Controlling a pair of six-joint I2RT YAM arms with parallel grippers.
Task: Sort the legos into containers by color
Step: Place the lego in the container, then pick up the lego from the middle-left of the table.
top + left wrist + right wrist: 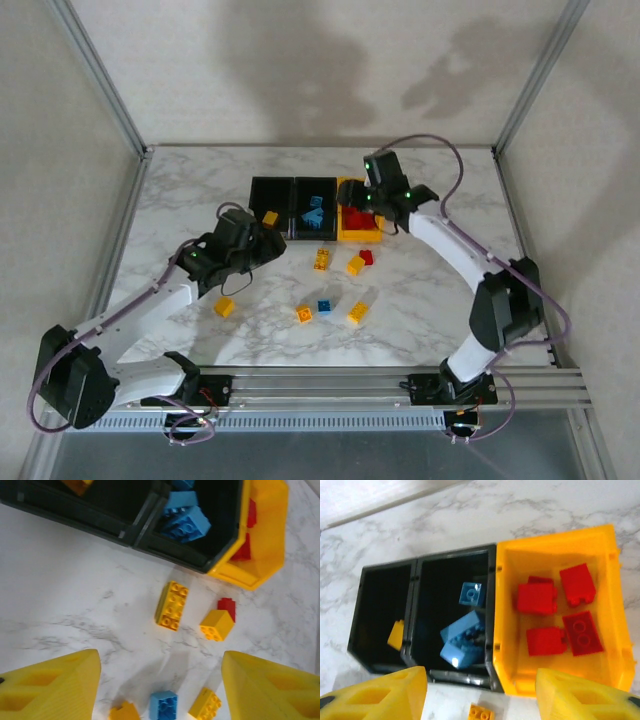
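Observation:
Three joined containers stand at the back: a black one (379,574) with one yellow lego (396,635), a black one (454,559) with light blue legos (464,642), and a yellow one (555,539) with several red legos (536,599). My right gripper (482,695) hangs open over their front wall (378,205), holding nothing. My left gripper (160,680) is open and empty above loose legos (258,243). Below it lie a blue brick (163,705), a long yellow brick (172,605), a yellow block (217,625) beside a red one (226,604), and two more yellow ones (205,704).
The loose bricks are scattered on the marble table (430,290) in front of the containers, one yellow brick (225,307) lying apart at the left. Metal frame posts (100,75) stand at the table's back corners.

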